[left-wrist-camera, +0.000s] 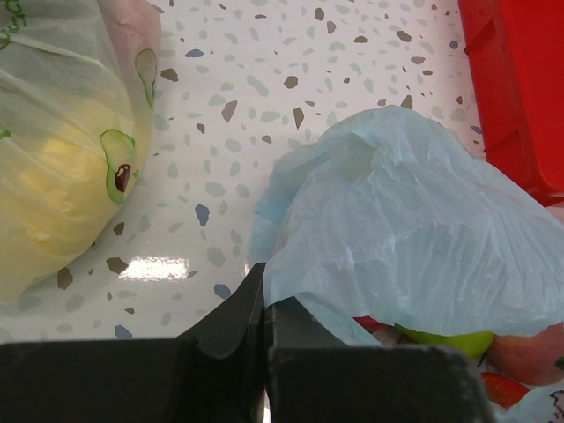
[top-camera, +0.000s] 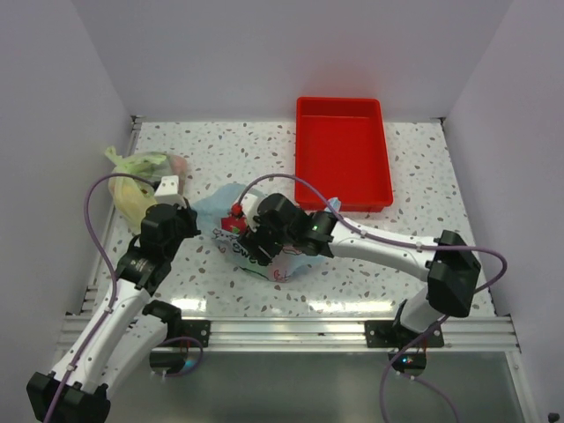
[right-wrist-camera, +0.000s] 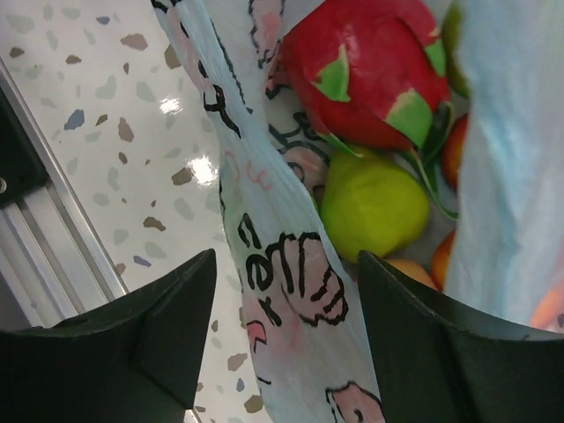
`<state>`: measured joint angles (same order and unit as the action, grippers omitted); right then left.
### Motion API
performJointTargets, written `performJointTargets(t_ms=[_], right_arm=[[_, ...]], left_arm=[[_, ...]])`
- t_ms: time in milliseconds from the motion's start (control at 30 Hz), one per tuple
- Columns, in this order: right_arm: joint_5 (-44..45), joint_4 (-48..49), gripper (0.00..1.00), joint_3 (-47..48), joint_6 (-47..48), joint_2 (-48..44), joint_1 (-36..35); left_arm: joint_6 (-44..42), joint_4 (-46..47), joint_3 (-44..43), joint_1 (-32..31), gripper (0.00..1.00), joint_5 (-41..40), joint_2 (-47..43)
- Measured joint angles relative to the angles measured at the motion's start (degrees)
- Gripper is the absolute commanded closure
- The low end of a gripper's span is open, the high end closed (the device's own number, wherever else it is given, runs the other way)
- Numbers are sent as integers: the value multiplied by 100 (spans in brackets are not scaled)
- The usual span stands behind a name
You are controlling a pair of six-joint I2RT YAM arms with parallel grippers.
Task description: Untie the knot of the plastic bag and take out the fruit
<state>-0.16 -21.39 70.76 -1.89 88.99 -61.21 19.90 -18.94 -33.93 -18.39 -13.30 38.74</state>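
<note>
My left arm (top-camera: 123, 282) reaches forward from its base on the left. My left hand (left-wrist-camera: 264, 295) has its fingers pressed together, pinching an edge of the plastic bag (left-wrist-camera: 397, 220). My right arm (top-camera: 388, 248) bends at the elbow and stretches low toward the left, and my right hand (right-wrist-camera: 286, 264) has its fingers spread wide apart.

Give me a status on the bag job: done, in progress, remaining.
Done: the knot looks undone; the plastic bag gapes open, showing the dragon fruit and a green fruit. In hand: the right gripper is open astride the bag's wall; the left gripper is shut at its edge. Left: lifting out the fruit; none shows outside the bag.
</note>
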Motion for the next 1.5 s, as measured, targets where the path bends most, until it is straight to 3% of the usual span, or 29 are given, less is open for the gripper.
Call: performJointTargets(t_ms=[67,133,200,233,333,433,600,667,700,833,967,1233,1500], right_arm=[[-98,81,36,-20,90,219,-87],[-157,146,53,-37,227,356,-232],[-240,212,63,-63,369,452,-470],[-273,238,74,-81,435,485,-625],[-461,289,91,-96,614,586,-1139],[-551,393,100,-92,800,780,-1563],[-557,426,97,70,970,1434,-1764],[-544,389,86,72,984,1517,-1762],[-560,317,69,90,973,1510,-1766],[-575,-140,43,280,922,1419,-1867],[-326,-599,43,616,859,1174,-1950],[1451,-708,52,835,483,278,-1974],[2586,-643,55,-2,-68,162,-1759]], left_arm=[[0,7,0,0,100,11,-2],[-2,9,0,0,100,17,-4],[-2,9,0,0,100,22,-2],[-2,9,0,0,100,22,4],[-2,9,0,0,100,22,57],[2,-44,0,-4,100,142,107],[4,-352,13,-24,100,380,155],[4,-398,35,-28,100,420,162],[2,-404,57,-28,100,415,162],[0,-258,68,-11,100,341,162],[0,-118,68,0,100,273,157],[-2,-31,68,0,100,260,142],[-2,4,68,0,100,267,142]])
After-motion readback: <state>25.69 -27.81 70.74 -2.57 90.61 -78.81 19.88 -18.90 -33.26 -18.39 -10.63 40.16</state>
